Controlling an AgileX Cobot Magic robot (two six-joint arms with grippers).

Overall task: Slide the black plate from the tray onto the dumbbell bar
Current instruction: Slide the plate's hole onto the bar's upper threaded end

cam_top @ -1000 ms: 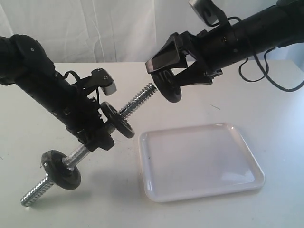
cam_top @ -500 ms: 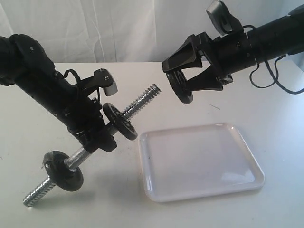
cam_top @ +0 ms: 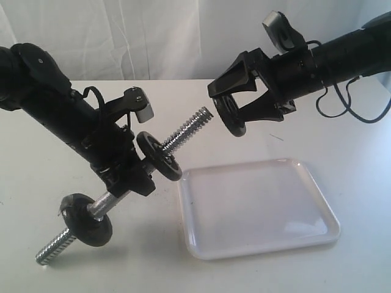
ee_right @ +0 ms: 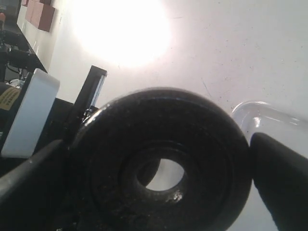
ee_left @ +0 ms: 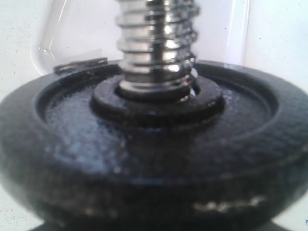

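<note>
Up off the white tabletop, away from the glossy white rectangular tray, the right tool is clamped on the rim of the small, round, matte black plate, just short of the threaded tip of the short chrome dumbbell bar, which the left tool grips tilted in mid-air. If that centre hole comes in off-axis, I'd expect it to snag on the coarse threads and twist the bar. It's a thick-rimmed disc with a sunken ring round its hole.
</note>
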